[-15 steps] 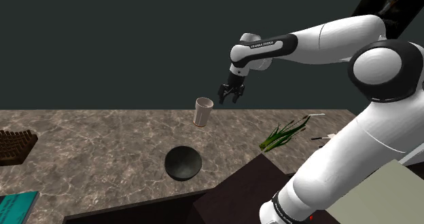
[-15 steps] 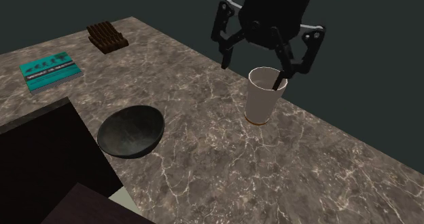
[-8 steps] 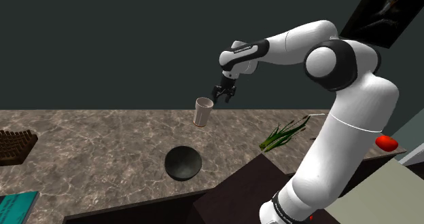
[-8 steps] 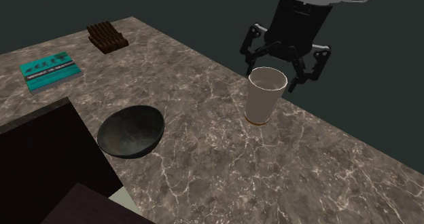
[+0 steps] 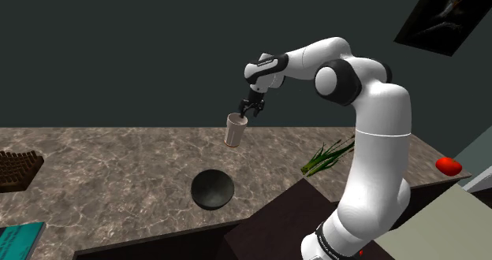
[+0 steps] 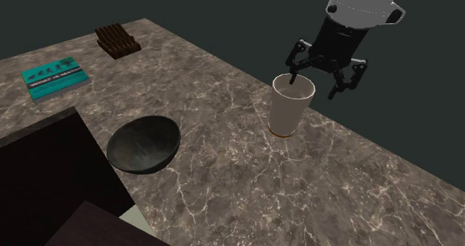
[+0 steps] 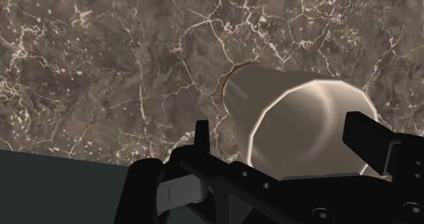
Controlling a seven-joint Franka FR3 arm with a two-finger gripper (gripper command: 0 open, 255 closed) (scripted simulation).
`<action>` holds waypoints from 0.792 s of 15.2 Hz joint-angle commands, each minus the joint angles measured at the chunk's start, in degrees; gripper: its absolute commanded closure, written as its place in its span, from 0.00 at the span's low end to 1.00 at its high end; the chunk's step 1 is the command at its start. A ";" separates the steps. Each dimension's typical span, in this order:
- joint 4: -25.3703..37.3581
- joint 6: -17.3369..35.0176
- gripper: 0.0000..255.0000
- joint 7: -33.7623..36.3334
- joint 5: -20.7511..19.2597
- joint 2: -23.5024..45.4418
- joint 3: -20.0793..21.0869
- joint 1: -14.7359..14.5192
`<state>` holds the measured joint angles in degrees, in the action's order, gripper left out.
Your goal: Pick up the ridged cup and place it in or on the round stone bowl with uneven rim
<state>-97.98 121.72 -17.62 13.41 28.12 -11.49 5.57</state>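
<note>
The ridged cup [image 5: 235, 130] is cream-white and stands upright on the marbled brown counter [image 5: 118, 164]. In the second exterior view the cup [image 6: 290, 108] is right of the dark round bowl [image 6: 144, 143]. My black gripper [image 6: 313, 86] hangs open just above the cup's rim, on its far side, and holds nothing. In the wrist view the cup's mouth [image 7: 299, 124] lies between the two spread fingers [image 7: 202, 140], which do not touch it. In the shoulder view the gripper [image 5: 246, 109] is at the cup's upper right, and the bowl [image 5: 211, 190] sits nearer the front edge.
A teal book [image 6: 56, 74] and a brown ridged rack [image 6: 118, 39] lie at the second exterior view's far left. Green leaves [image 5: 327, 156] and a red object [image 5: 448, 165] lie at the shoulder view's right. The dark stand [image 6: 45, 177] borders the bowl.
The open gripper has moved toward the shoulder view's left and a little lower, from beside the cup to right over its rim. The arm's elbow has swung upright. Cup and bowl have not moved.
</note>
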 commanded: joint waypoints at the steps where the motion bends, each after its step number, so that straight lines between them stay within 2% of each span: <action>1: 5.99 -0.89 0.00 -0.74 0.81 5.00 0.36 1.15; 2: 8.18 -1.24 0.00 -0.91 1.04 6.78 0.52 1.55; 12: 6.73 3.04 0.00 -1.42 1.88 9.63 1.16 1.50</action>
<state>-91.24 124.66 -19.06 15.27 37.68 -10.35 7.09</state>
